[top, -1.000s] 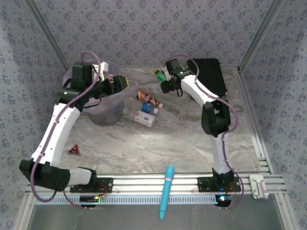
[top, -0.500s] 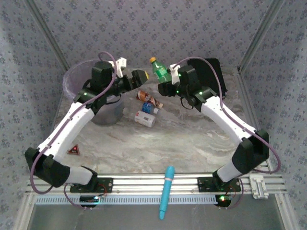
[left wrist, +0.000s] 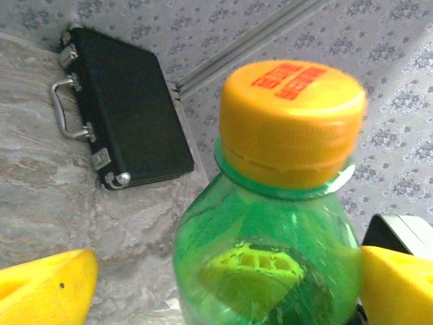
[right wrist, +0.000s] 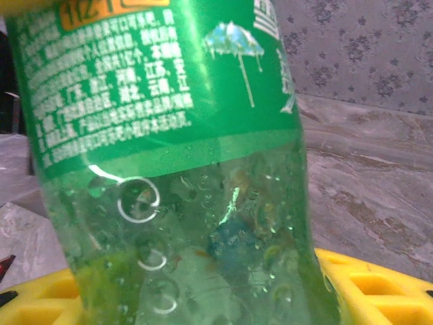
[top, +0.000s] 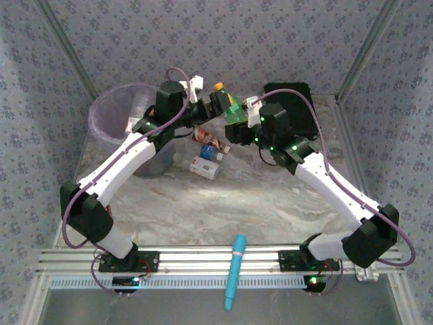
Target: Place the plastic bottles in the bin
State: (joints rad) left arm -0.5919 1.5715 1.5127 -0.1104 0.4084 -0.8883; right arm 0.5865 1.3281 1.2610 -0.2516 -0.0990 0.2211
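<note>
Left wrist view puts the green bottle [left wrist: 264, 257], orange cap [left wrist: 291, 122] up, squarely between the left gripper's [left wrist: 223, 294] wide-spread yellow fingers [left wrist: 47, 288], its long axis crossing their closing line (contact is hard to judge). The right gripper [right wrist: 203, 301] clamps its lower body, holding it aloft. The bin [top: 101, 115] lies leftward, nearer the left arm [top: 128, 159].

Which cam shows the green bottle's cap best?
Left wrist: the cap is close and sharp, orange with red print, on top of the green bottle. Top external gives the cap as a small orange dot. Right wrist gives the bottle's label and body close up.
</note>
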